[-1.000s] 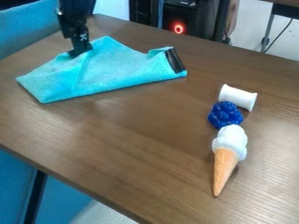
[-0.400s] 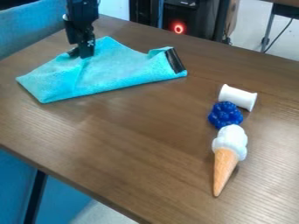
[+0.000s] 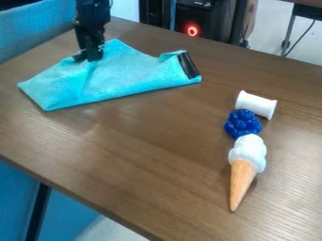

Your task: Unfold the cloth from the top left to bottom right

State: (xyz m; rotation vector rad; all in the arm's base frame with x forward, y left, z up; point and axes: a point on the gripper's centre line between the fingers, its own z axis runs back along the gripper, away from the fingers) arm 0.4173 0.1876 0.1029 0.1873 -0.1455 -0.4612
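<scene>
Cloth folded at ten to eleven o'clock, gripper at its far edge.
Camera view: the black gripper (image 3: 87, 59) hangs over the blue cloth (image 3: 119, 75), its fingers apparently spread; whether they touch the fabric, I cannot tell. The cloth lies folded on the table (image 3: 144, 160), its black patch (image 3: 188, 65) near one o'clock. The step now seems to be a grasp: best pinch the upper layer alone, lift low, then draw towards four o'clock; a deep bite could drag both layers. The white spool (image 3: 256, 104) and blue lump (image 3: 243, 124) sit at three, the toy ice-cream cone (image 3: 243, 181) at four, so lay the corner down short of them. Beyond, a red ring light (image 3: 192, 30) glows past twelve.
</scene>
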